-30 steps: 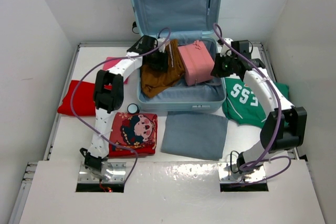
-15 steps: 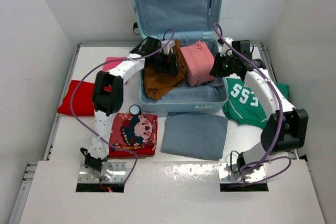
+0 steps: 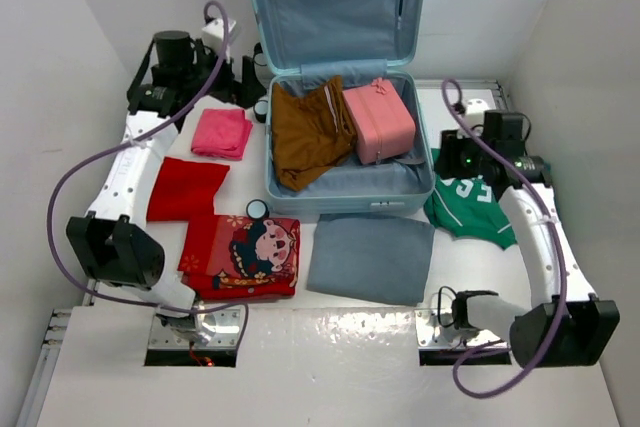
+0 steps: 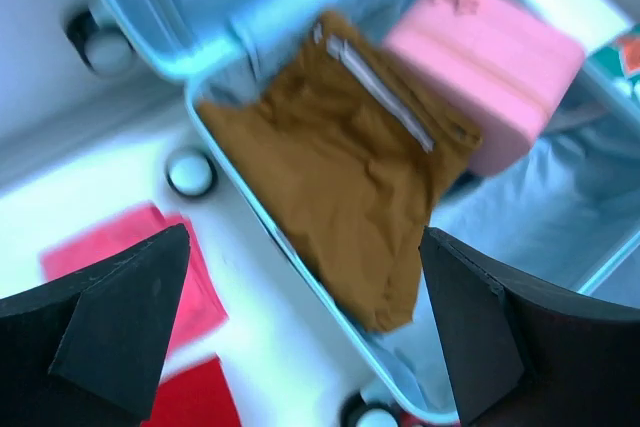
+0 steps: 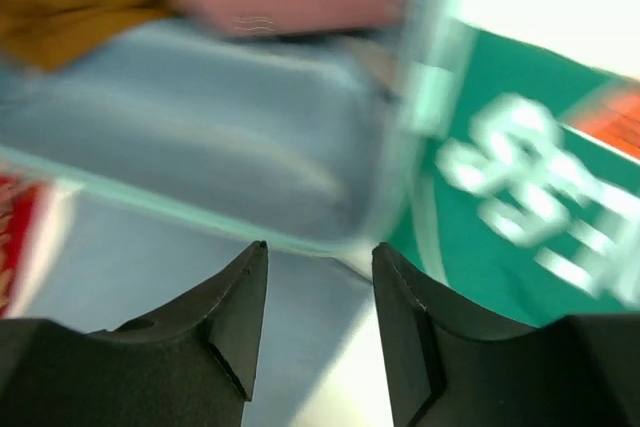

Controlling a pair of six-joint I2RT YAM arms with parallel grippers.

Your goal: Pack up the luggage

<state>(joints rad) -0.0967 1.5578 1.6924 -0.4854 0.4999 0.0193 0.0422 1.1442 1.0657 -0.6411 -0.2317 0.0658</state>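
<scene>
The luggage (image 3: 345, 187) lies open at the back centre, its lid standing up against the wall. Inside it a brown garment (image 3: 310, 132) lies on the left and a pink boxy case (image 3: 378, 122) on the right. My left gripper (image 3: 243, 79) hovers outside the luggage's back left corner, wide open and holding nothing. From the left wrist view I look down on the brown garment (image 4: 340, 167) and the pink case (image 4: 490, 57). My right gripper (image 3: 452, 155) hangs just off the luggage's right wall, open and empty. Its fingertips (image 5: 225, 317) frame the luggage rim (image 5: 400, 127).
Left of the luggage lie a pink folded cloth (image 3: 222, 132), a red cloth (image 3: 185, 187) and a red cartoon shirt (image 3: 250, 252). A grey folded cloth (image 3: 372, 255) sits in front. A green jersey (image 3: 470, 207) lies at the right under my right arm. White walls enclose the table.
Both grippers have pulled out of the luggage and opened. The left arm swung out to the back left, the right arm drew back to the right. Brown garment and pink case stayed inside.
</scene>
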